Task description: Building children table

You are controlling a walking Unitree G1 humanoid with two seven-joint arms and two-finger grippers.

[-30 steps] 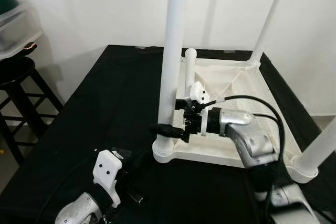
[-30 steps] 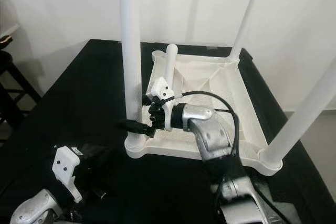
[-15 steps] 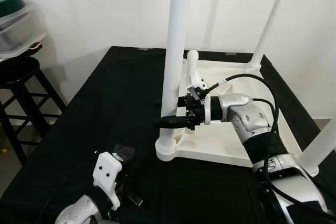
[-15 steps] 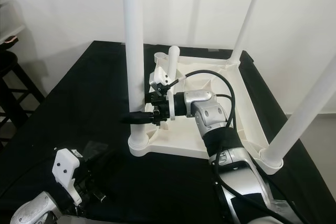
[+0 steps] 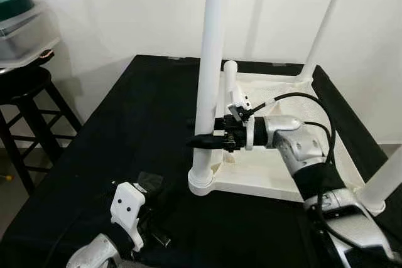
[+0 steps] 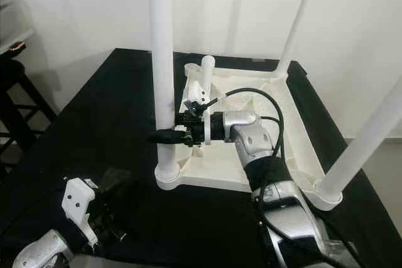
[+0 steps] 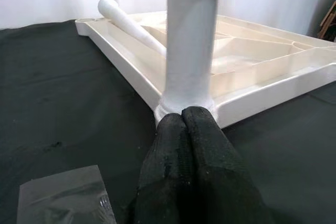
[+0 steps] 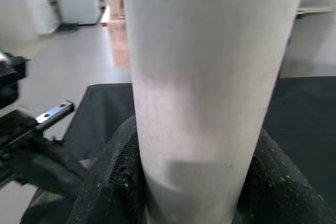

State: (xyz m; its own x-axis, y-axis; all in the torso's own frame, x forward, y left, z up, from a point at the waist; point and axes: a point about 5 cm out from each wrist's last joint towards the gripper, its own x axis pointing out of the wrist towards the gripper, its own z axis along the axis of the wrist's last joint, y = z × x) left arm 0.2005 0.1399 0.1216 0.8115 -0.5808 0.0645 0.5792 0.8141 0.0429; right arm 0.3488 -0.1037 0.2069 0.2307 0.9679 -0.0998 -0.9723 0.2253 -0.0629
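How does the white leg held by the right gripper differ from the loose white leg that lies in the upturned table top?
The held leg stands upright in the near corner socket of the table top; the loose leg lies flat inside it. The right gripper clamps the held leg, one finger on each side; nothing touches the loose leg. Both are plain white round tubes.
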